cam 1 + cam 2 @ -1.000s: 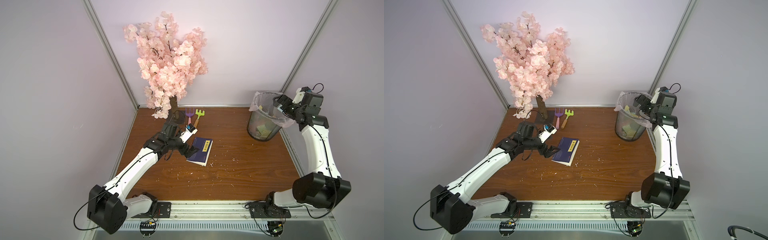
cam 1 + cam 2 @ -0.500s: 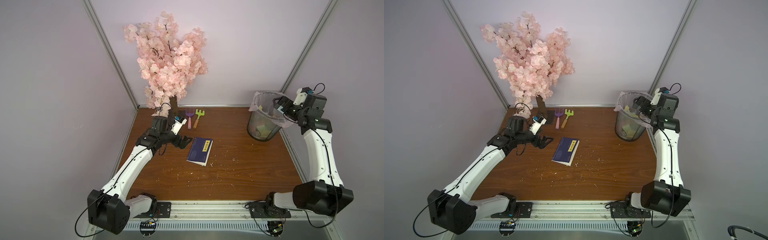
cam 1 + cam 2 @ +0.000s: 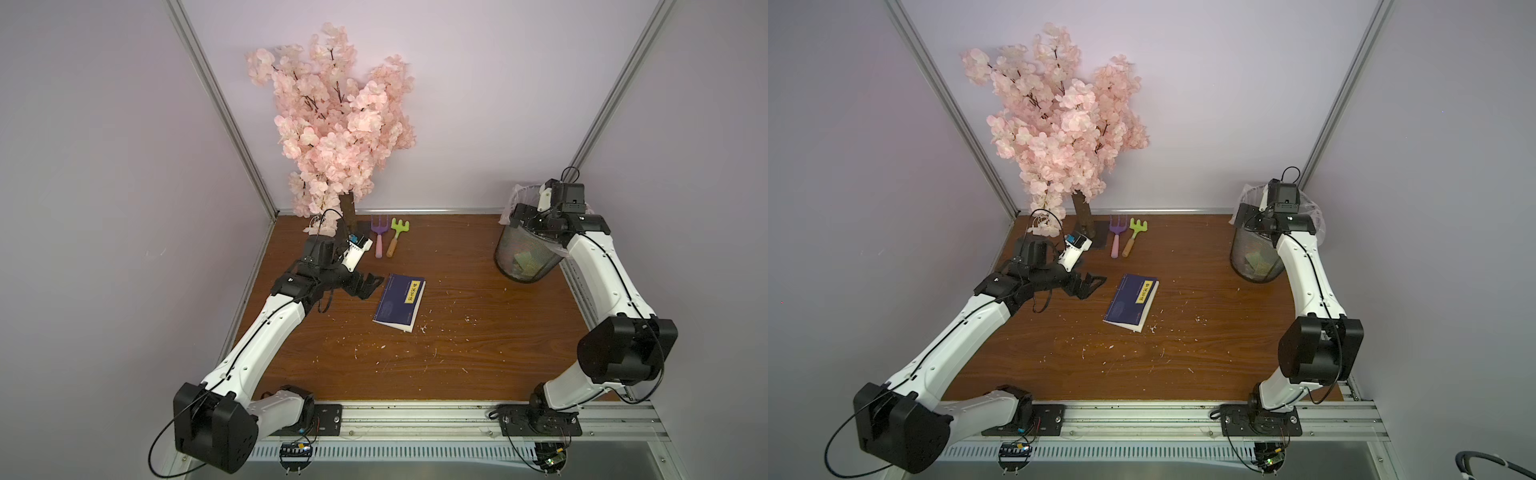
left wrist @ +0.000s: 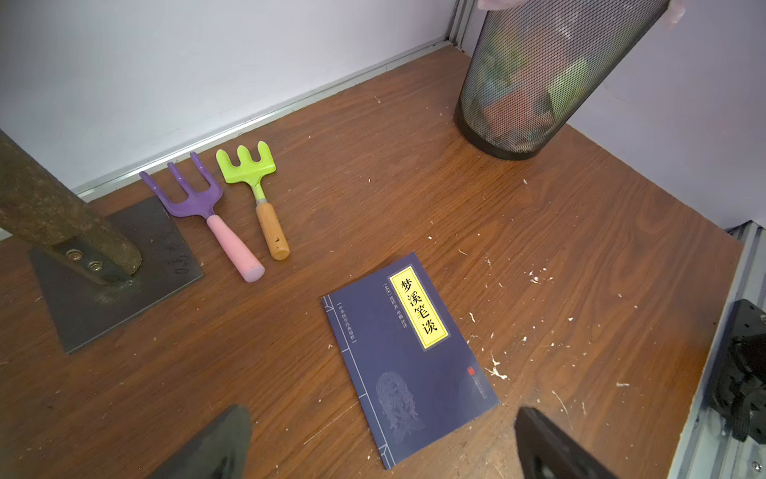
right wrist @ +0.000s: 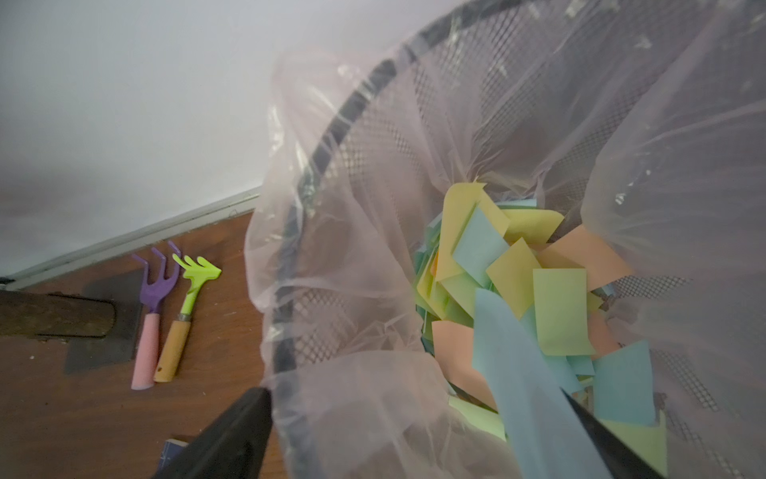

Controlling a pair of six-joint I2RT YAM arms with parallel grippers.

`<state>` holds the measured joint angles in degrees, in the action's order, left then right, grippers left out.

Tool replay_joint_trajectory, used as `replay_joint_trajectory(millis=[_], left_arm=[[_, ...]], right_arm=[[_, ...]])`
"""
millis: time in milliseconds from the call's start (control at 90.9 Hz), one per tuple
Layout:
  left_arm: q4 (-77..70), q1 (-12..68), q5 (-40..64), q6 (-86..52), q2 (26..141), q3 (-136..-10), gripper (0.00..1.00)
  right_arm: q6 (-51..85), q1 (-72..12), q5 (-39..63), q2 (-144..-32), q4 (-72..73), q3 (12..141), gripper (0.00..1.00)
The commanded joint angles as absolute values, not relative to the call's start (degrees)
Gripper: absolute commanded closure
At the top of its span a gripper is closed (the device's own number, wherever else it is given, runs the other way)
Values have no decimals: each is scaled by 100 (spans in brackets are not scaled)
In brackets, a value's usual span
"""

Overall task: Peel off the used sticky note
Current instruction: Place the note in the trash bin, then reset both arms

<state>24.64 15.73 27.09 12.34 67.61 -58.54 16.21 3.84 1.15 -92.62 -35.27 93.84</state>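
A light blue sticky note [image 5: 514, 385] hangs over the mesh bin [image 5: 323, 145] beside one finger [image 5: 601, 448] of my right gripper [image 5: 414, 448]. Whether it clings to that finger I cannot tell. The right gripper [image 3: 519, 214] is open above the bin's rim [image 3: 525, 253] at the back right. A dark blue book [image 3: 399, 301] with a yellow title label lies closed mid-table. My left gripper [image 3: 368, 286] is open and empty just left of the book [image 4: 410, 361], its fingers [image 4: 224, 443] apart above the table.
Several coloured notes [image 5: 559, 311] fill the bin, which has a thin plastic liner. A pink blossom tree [image 3: 340, 124] stands on a metal plate [image 4: 116, 269] at the back left. A purple fork [image 3: 379, 237] and green rake [image 3: 397, 237] lie beside it. Paper scraps dot the wood.
My left gripper has drawn back to the left, off the book's edge, and stays open. The right arm has moved clearly to the left over the bin.
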Motion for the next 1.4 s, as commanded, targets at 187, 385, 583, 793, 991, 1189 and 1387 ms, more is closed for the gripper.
replay_joint_trajectory(millis=[187,385,583,793,991,1189,1387], left_arm=[[2309,1505,2634,1340,6670,-5580,2],[2297,1512,2587,1367,6653,-5555,2],[2283,1510,2584,1338,6628,-5523,2],[2285,1512,2526,1328,6610,-5537,2],[2044,1440,2325,1201,6586,-5469,2],[968,787,2145,731,6387,-5006,2],[124,468,1443,684,6119,-4385,2]], right_arm=[[1788,394,991,-8964,-3425,9804,1],[2252,662,2121,-9079,-3120,9920,0],[2588,798,2754,-9201,-2787,9800,0],[2650,905,2378,-9099,-2773,9926,0],[2296,788,1430,-8509,-3113,10210,1],[1884,-484,251,-6798,-2150,8217,0],[1635,-1343,-518,-5072,-571,5156,0]])
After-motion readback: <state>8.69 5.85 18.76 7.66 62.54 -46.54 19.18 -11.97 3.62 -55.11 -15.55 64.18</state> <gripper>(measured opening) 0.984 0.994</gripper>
